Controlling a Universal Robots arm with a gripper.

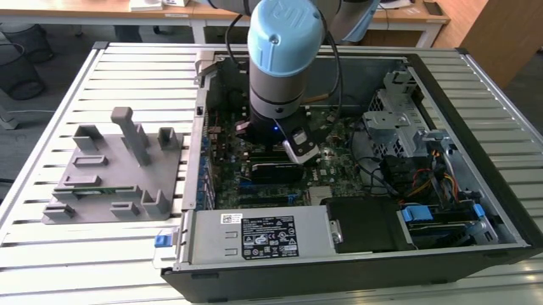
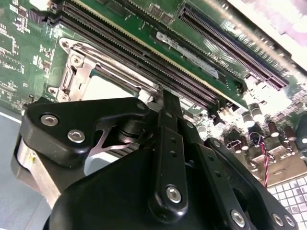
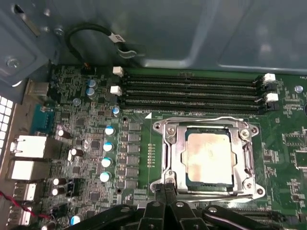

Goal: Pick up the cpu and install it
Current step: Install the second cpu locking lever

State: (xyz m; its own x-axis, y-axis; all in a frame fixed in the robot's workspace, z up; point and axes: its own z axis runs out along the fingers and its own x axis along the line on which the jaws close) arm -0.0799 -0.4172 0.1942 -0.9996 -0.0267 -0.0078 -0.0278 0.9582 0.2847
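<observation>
Cpu in socket, near edge pincer-hidden

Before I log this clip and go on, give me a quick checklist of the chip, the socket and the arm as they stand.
1. Chip seated inside socket frame: ok, lies flat and square.
2. Chip free of gripper: ok, nothing held.
3. Gripper fingers together, above the frame's edge: ok.
4. Socket frame clamped shut: cannot tell.
5. Memory slots beside the socket: ok, unobstructed.
6. Arm inside computer case, clear of its walls: ok.
</observation>
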